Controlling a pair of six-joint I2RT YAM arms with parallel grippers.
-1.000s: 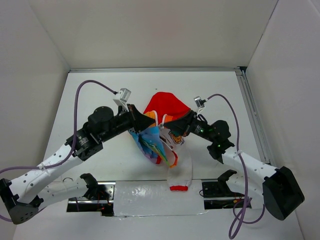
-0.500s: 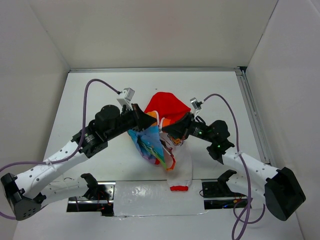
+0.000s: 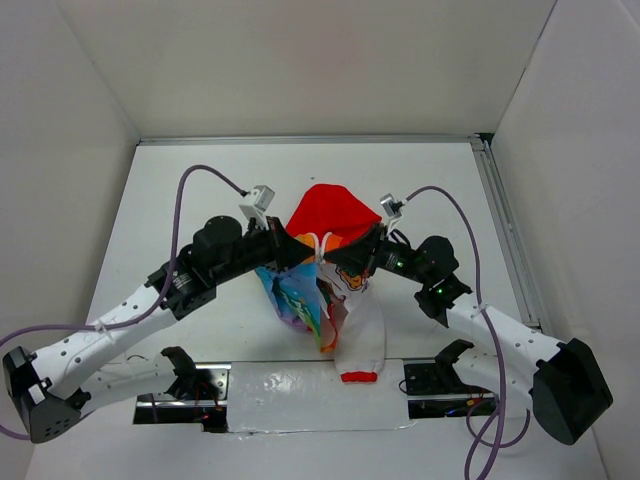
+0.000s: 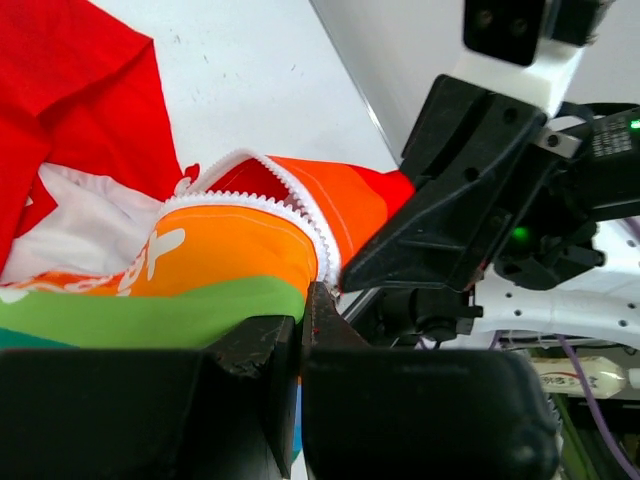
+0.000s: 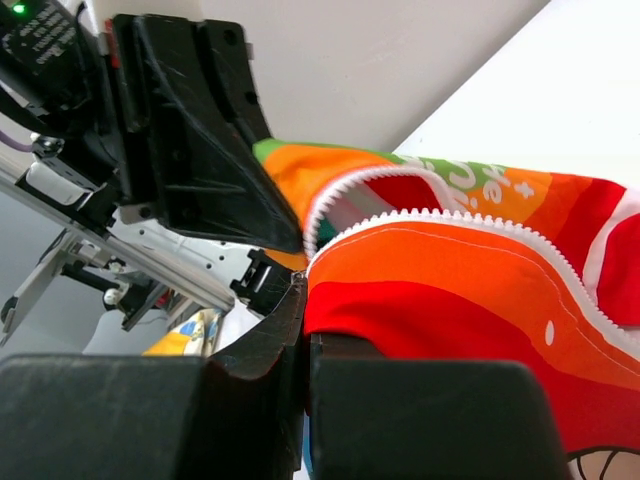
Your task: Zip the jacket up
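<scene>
Left gripper (image 3: 303,253) and right gripper (image 3: 337,258) each pinch the soft striped jacket (image 3: 330,212) beside its white toothed zipper (image 4: 250,200).

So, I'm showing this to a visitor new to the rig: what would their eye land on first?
The rainbow-striped jacket, bunched at the middle of the white table, with its red hood spread on the far side. Next, the left gripper and right gripper, tips almost meeting, each shut on one front edge beside the unjoined white zipper teeth.
</scene>
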